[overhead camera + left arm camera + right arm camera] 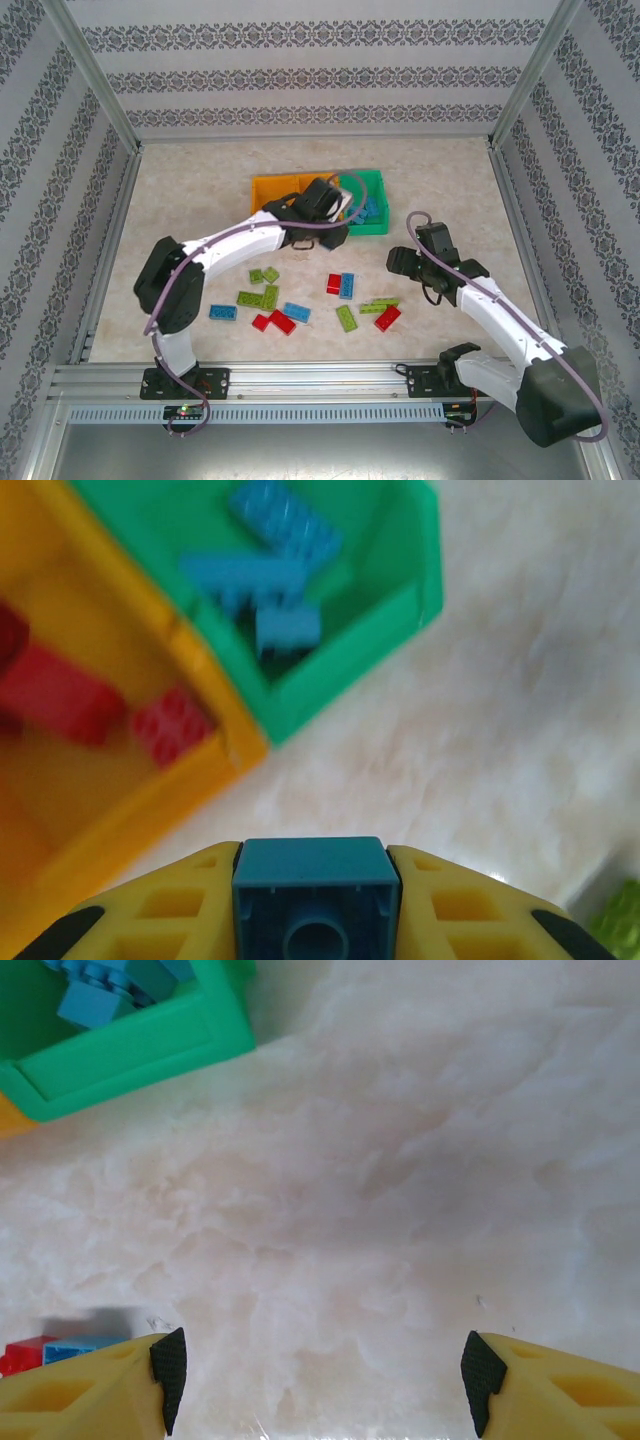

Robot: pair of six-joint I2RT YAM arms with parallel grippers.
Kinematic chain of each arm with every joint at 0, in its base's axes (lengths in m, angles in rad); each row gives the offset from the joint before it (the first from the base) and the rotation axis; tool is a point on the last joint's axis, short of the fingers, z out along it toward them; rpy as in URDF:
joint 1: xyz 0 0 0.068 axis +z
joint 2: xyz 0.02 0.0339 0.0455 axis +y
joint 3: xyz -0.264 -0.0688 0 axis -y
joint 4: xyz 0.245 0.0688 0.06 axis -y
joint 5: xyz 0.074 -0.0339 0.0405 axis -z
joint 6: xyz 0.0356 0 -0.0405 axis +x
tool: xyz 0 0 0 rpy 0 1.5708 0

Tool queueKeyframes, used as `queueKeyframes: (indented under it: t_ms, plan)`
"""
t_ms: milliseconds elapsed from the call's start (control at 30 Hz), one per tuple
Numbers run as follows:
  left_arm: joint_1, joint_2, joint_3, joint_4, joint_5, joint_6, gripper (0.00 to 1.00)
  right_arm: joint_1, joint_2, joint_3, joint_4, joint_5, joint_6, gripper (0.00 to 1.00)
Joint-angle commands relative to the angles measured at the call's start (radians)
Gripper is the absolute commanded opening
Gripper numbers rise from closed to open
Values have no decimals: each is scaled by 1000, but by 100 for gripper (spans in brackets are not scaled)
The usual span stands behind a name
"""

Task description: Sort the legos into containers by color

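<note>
A blue brick [315,870] sits pinched in the left gripper [315,885], clamped across its side walls with its hollow underside facing the wrist camera, a grip that should let it fall free once the jaws part. The gripper hangs just short of the bins, which stand in a row at the middle of the worktop's [400,1180] far edge. The green bin [345,670] lies ahead and holds several blue bricks [270,575], so it looks like the bin for blue and the likely target for the held one. The orange bin [150,800] joined to its left holds red bricks [60,695]. From the wrist view the brick is over bare worktop beside the green bin's near corner, not yet above the opening, so the drop seems to need a little more reach forward. The right gripper [325,1385] is spread wide with nothing between its pads, poised low over bare worktop to the right of the loose legos [300,300], probably readying its own pick. Those legos, red, blue and lime green, lie scattered across the middle of the worktop toward its near edge, so much of the sorting remains.
</note>
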Motion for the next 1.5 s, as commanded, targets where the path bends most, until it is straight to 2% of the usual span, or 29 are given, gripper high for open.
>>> queueKeyframes:
  t_ms: [0, 133, 333, 433, 533, 600, 700, 800, 1000, 1267, 1467]
  plan:
    - [29, 119, 150, -28, 53, 24, 26, -6, -18, -28, -39, -47, 37, 75]
    - [67, 264, 362, -40, 115, -33, 26, -6, -21, -38, -96, -93, 76, 75]
    - [76, 455, 640, -107, 119, -36, 27, 1, -53, -66, -180, -155, 126, 74]
    - [82, 512, 708, -110, 101, -50, 31, 19, -99, -88, -217, -163, 162, 73]
    - [85, 548, 746, -104, 72, -47, 38, 53, -141, -98, -263, -173, 202, 72]
    - [85, 564, 762, -94, 70, -45, 41, 94, -162, -101, -288, -173, 241, 71]
    - [85, 572, 767, -75, 74, -55, 51, 170, -186, -120, -294, -165, 309, 68]
    - [85, 558, 759, -79, 96, -74, 64, 234, -199, -152, -285, -157, 364, 65]
    - [82, 444, 619, -21, 136, -89, 72, 346, -228, -157, -282, -118, 405, 64]
    - [80, 229, 333, 140, 160, -121, 82, 417, -97, -144, -203, -70, 449, 67]
    - [80, 80, 147, 212, 149, -123, 83, 421, -29, -126, -185, -27, 455, 67]
